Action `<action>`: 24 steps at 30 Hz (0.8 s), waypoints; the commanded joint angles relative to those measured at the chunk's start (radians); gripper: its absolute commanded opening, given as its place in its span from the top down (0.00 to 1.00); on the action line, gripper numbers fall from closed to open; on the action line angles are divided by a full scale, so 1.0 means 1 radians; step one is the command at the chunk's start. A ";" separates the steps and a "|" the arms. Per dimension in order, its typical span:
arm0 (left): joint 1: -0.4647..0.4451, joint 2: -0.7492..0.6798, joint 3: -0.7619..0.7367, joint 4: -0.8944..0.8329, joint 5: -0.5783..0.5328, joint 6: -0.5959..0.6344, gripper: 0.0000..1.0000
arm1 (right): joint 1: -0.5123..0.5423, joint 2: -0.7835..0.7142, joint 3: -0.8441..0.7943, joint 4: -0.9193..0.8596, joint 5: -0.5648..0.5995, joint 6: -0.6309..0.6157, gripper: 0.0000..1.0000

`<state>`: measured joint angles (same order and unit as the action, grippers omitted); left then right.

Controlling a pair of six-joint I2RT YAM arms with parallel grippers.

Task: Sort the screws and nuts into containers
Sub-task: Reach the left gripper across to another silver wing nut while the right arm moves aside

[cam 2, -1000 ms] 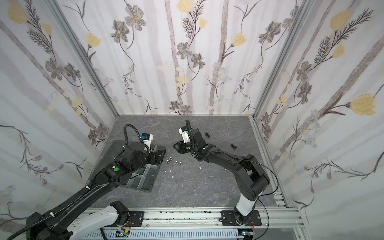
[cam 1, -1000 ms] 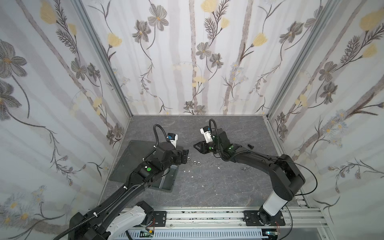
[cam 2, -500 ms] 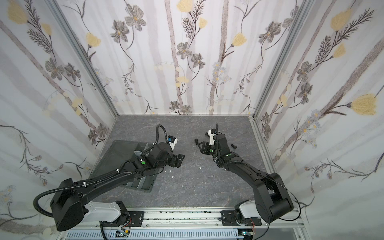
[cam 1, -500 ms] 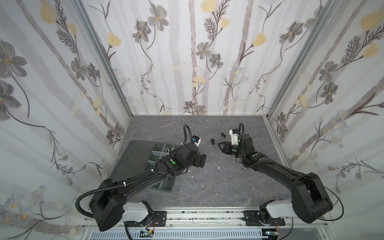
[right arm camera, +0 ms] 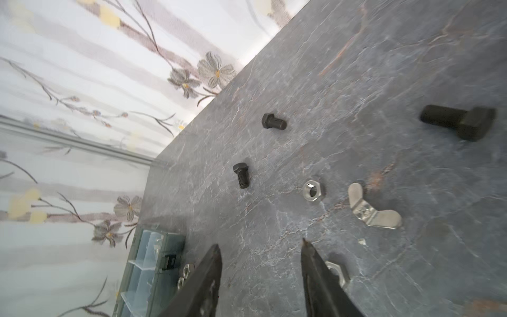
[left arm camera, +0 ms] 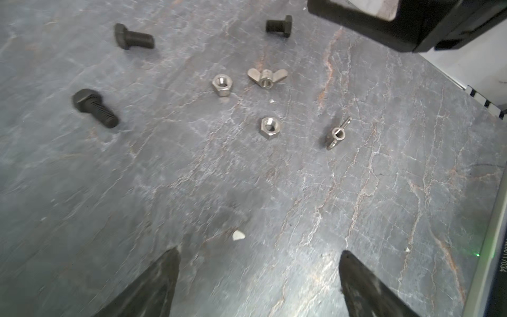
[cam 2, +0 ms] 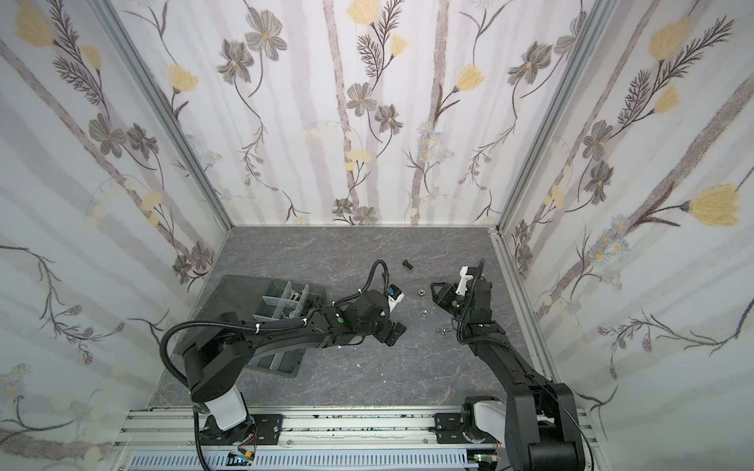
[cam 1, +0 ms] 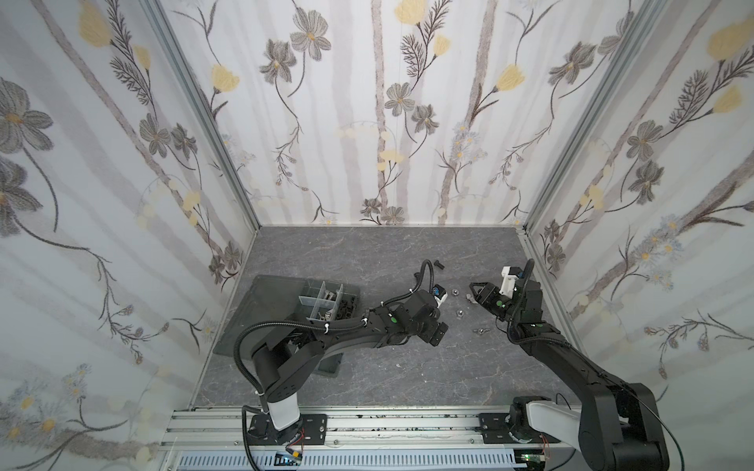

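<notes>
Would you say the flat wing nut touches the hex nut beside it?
Apart: left wrist view shows bare table between wing nut and hex nut.

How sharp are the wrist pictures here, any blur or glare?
Left wrist view: mild motion smear, the black screw soft-edged, the silver hex nut fairly crisp. Right wrist view: the nearest black screw blurred, the wing nut glinting. Both top views: even light, sharp.

Grey marbled tabletop (cam 1: pixel 408 379), floral walls (cam 1: pixel 367 122), flat dark lid (cam 1: pixel 265 301), white flecks (left arm camera: pixel 238 235).
</notes>
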<state>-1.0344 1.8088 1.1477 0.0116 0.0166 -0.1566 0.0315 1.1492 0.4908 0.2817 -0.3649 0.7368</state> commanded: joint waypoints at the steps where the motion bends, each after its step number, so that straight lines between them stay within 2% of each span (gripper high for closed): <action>1: -0.018 0.073 0.049 0.092 0.058 0.032 0.11 | -0.046 -0.039 -0.021 0.050 -0.034 0.045 0.52; 9: -0.071 0.255 0.186 0.182 0.052 0.068 0.15 | -0.144 -0.101 -0.041 0.050 -0.059 0.049 0.52; 24: -0.097 0.439 0.352 0.201 0.074 0.105 0.18 | -0.186 -0.121 -0.074 0.103 -0.067 0.061 0.53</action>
<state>-1.1271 2.2284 1.4719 0.1909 0.0902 -0.0795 -0.1501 1.0321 0.4206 0.3332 -0.4206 0.7853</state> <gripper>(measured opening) 0.818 0.471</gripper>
